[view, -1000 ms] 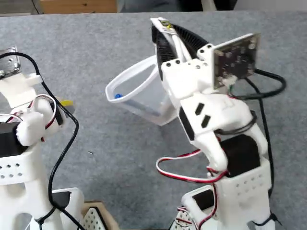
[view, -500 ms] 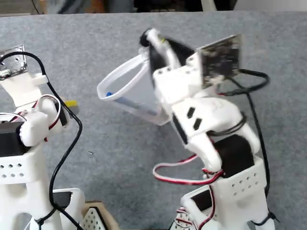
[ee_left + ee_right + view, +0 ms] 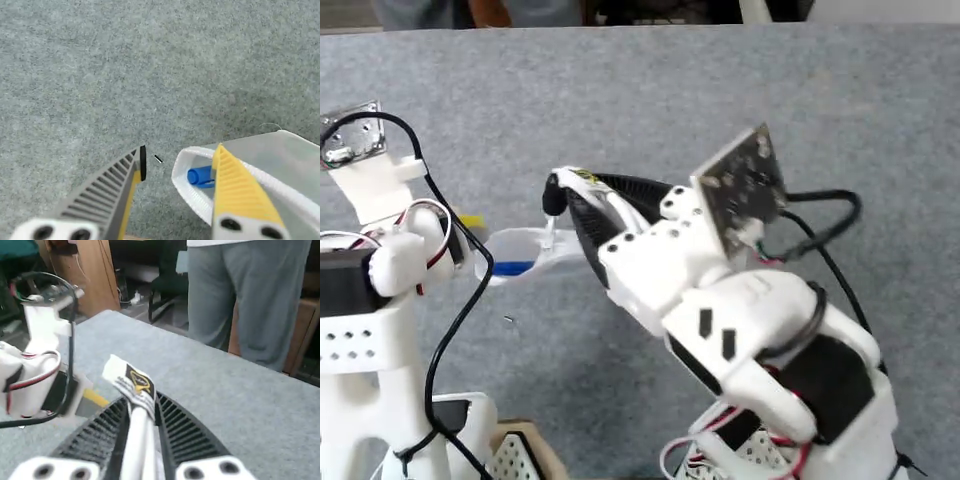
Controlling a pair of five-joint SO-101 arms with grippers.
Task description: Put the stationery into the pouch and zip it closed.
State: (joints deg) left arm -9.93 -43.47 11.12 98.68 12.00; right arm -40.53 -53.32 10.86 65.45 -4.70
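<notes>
The translucent white pouch lies low on the grey table between the two arms, with a blue pen inside it. My right gripper is shut on the pouch's white rim strip, whose labelled tab sticks out past the black jaws. My left gripper is open at the pouch mouth. Its yellow finger lies over the mouth, where the blue pen shows, and its grey finger is off to the side over bare table. The yellow finger also peeks out beside the left arm.
Both arm bases stand along the near edge, with red and black cables looping off them. A brown box corner sits between the bases. Grey table stretches open toward the far edge, with wooden furniture beyond it.
The right arm has swung left and down, carrying the pouch from raised and tilted in mid-table to low beside the left arm. The left arm has barely moved.
</notes>
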